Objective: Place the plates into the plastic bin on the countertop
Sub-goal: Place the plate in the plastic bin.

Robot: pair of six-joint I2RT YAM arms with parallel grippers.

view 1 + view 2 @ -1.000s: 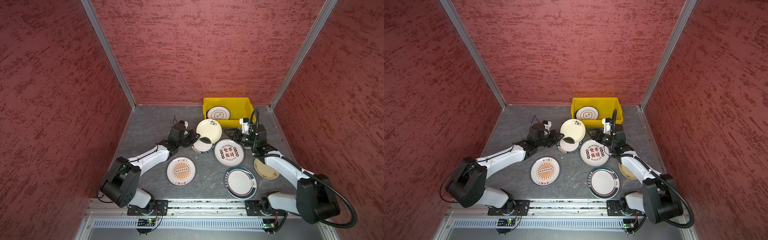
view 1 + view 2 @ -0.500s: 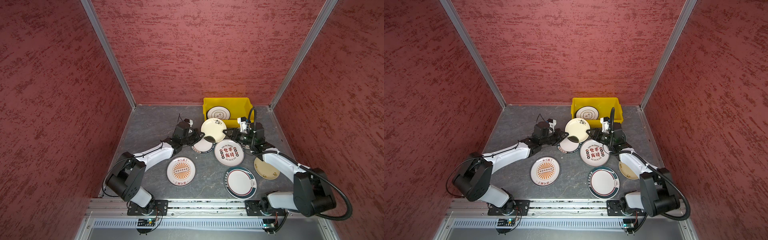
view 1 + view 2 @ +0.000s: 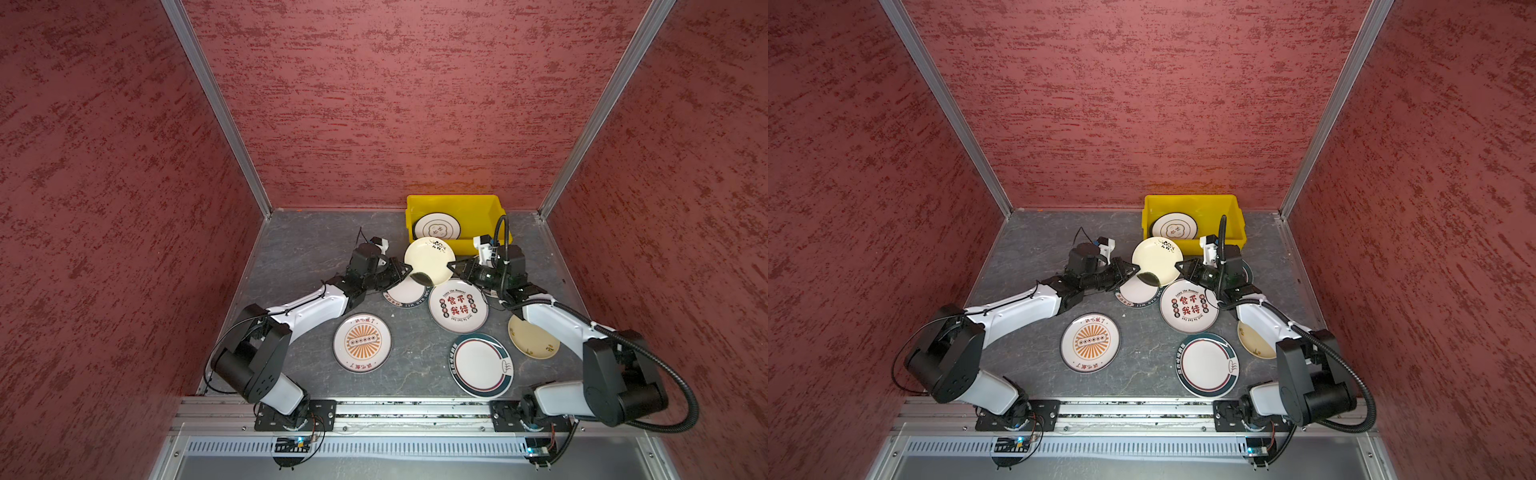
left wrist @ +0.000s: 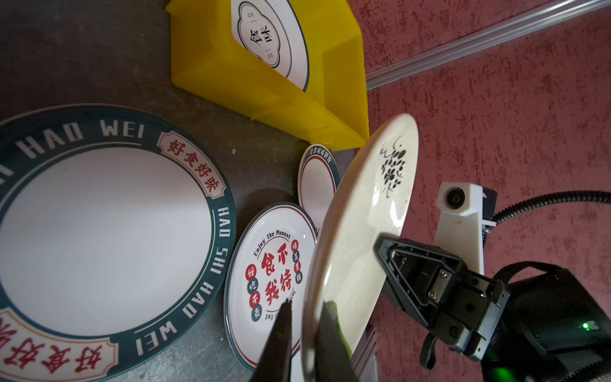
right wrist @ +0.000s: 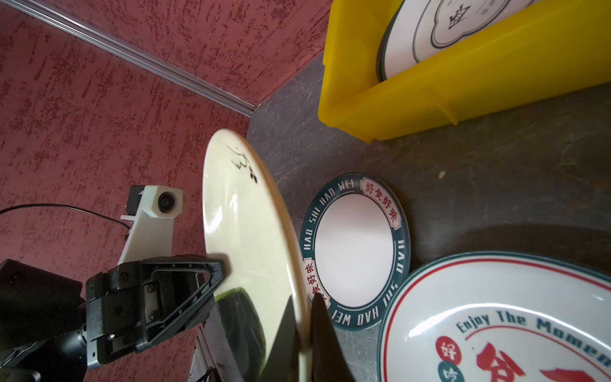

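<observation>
Right gripper [image 5: 302, 297] fingers clench the rim of a tilted cream plate [image 3: 430, 259]. Left gripper [image 4: 305, 302] fingers straddle the opposite rim, parted, with a gap showing. The plate hangs mid-frame in both top views, its upper edge just beside the near wall of the yellow bin [image 3: 453, 203], which holds a white plate [image 3: 436, 226]. Bare countertop [image 3: 311, 245] lies upper left. The right arm hides part of a yellowish plate [image 3: 536, 345].

I count eight plates [image 3: 457, 307]: two cream, six white with printed designs. One yellow plastic bin [image 3: 478, 205]. Two arms: left end effector [image 3: 409, 272], right end effector [image 3: 454, 266].
</observation>
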